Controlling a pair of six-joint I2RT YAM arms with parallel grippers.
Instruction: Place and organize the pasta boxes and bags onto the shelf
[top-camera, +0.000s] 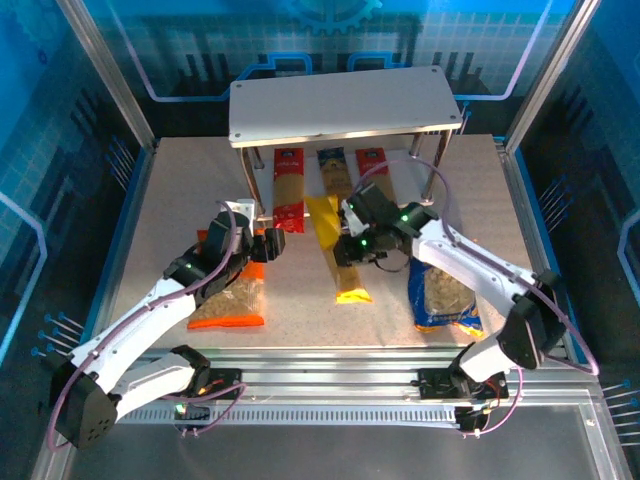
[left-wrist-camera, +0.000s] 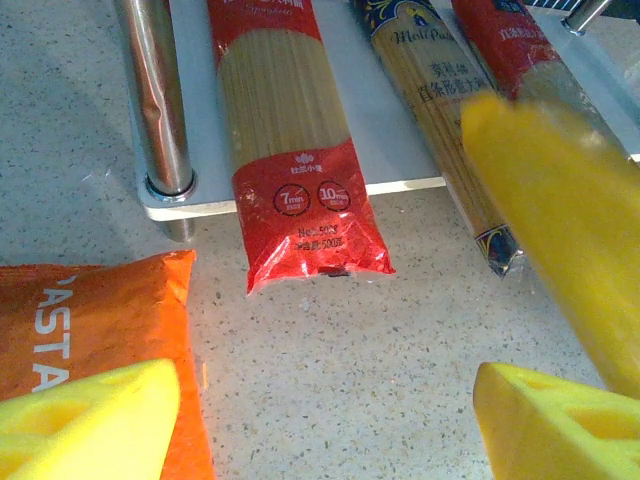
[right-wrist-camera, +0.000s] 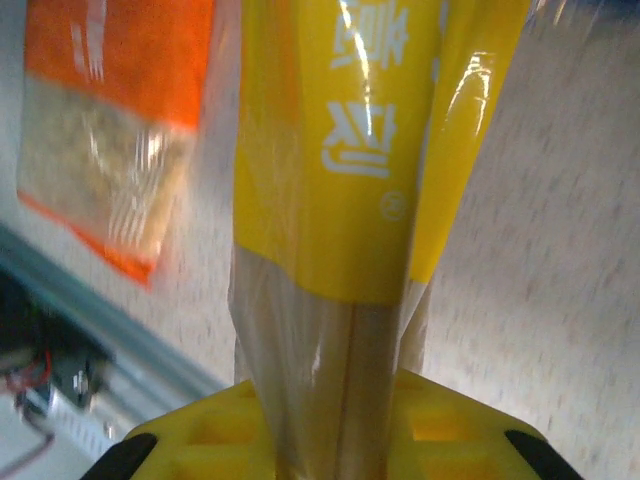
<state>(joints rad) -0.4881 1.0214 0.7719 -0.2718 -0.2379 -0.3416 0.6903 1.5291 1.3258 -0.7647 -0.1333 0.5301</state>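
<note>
Top view: the shelf (top-camera: 345, 100) is standing at the far side of the speckled table (top-camera: 180, 200), 2 flat pale boards on thin round metal legs. 3 long packs are lying side by side on the lower board: red pack (top-camera: 288, 195), dark blue pack (top-camera: 333, 172) and second red pack (top-camera: 372, 163). The right gripper (top-camera: 355, 243) is pinching the yellow pack (top-camera: 338, 255) near mid-length, with the pack slanting in front of the shelf; whether its near end is resting on the table I cannot tell. The orange bag (top-camera: 228, 300) and blue bag (top-camera: 445, 300) are lying on the table under the arms. The left gripper (top-camera: 270, 243) is hovering wide and empty by the orange bag. Left wrist view: foam-yellow fingers (left-wrist-camera: 90, 420) are standing far apart. The red pack's glossy film is overhanging the board edge beside a chrome leg (left-wrist-camera: 155, 100). Right wrist view: the jaws are closing on the yellow pack's clear window, pale strands showing through crinkled film. Judgement: the pack is probably handling light and stiff lengthwise, but the strands are brittle and the film slick, so a mid-length hold seems to be suiting it. The bags look soft and pillow-like, with loose contents likely to shift, so they are better taken across the body.
</note>
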